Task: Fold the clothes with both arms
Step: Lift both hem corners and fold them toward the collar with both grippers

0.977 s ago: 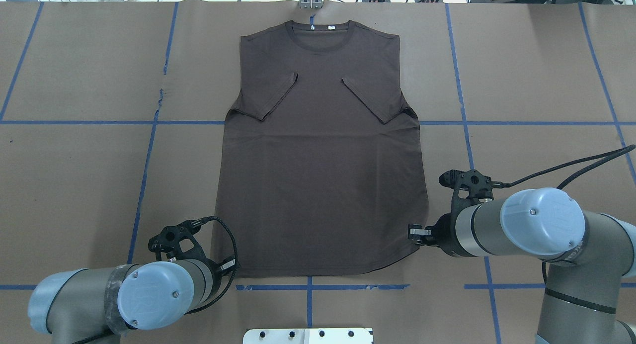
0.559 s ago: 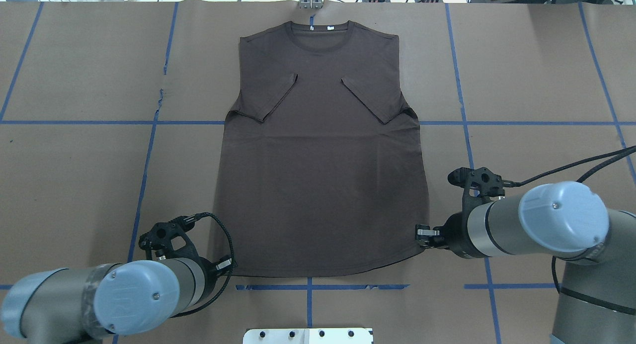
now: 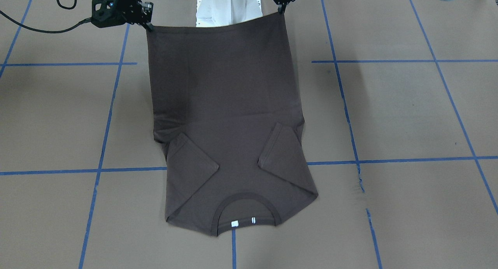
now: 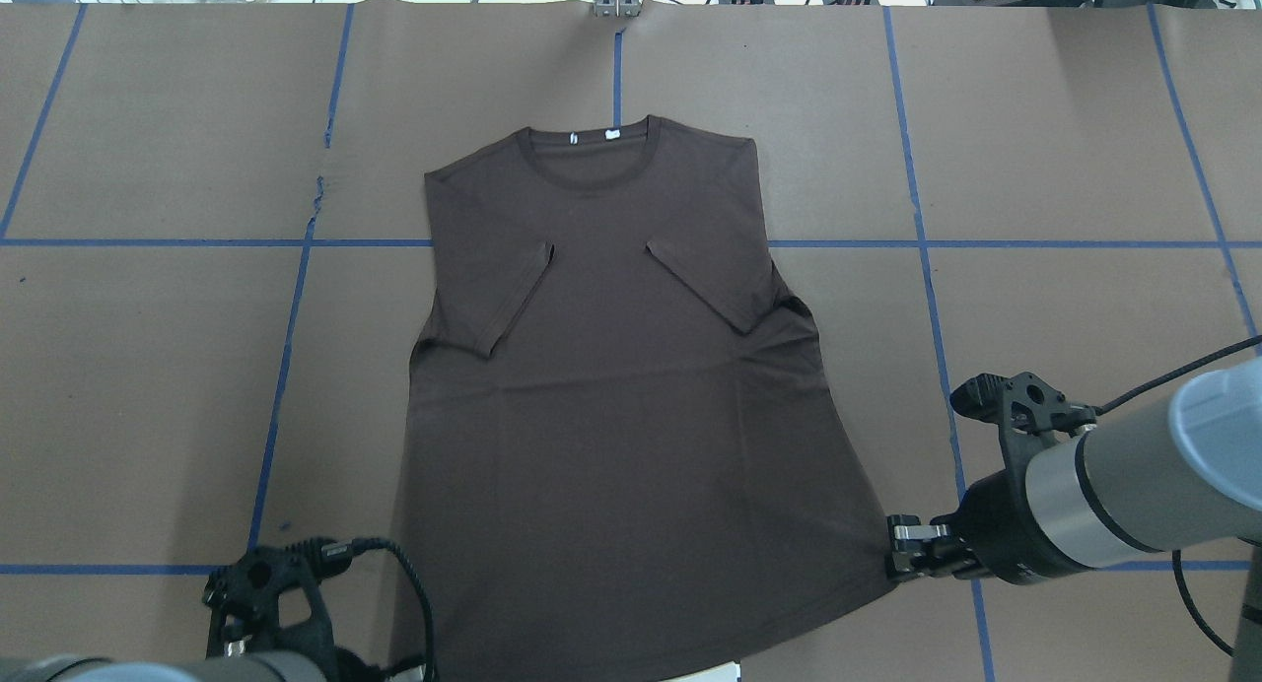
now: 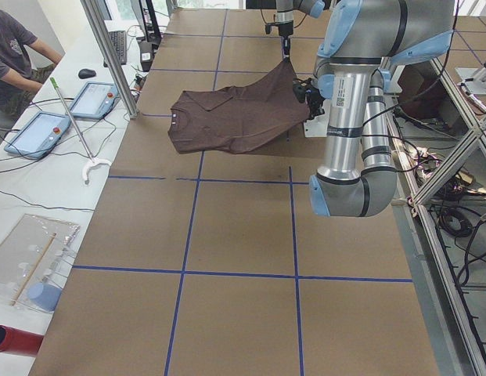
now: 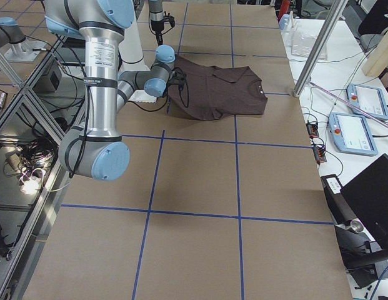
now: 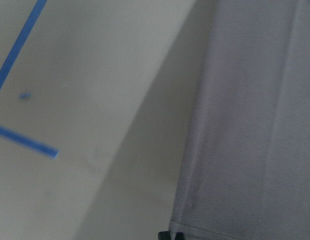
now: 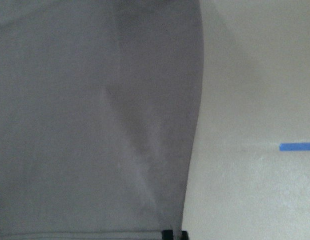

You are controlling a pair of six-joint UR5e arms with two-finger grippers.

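Dragged across brown tabletop [image 4: 1065, 150] since earlier — dark grey-brown thin short-sleeved T-shirt [image 4: 611, 396]; we see left pincer [image 3: 280, 9] and right pincer [image 4: 899, 550] each pinching a raised hem corner.

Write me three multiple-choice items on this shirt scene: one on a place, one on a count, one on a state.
1. Where lies the ribbed round collar of the dark brown short-sleeved T-shirt?
A. far from the robot, on the brown paper-covered table
B. by the robot's base
C. off the table
2. How many sleeves are folded onto the shirt's body?
A. none
B. one
C. two
3. The hem is:
A. flat
B. held up at its corners by the black left gripper and black right gripper
C. rolled

A: overhead, the collar lies at the shirt's far end. C: both sleeves slant across the body. B: each gripper pinches a hem corner.
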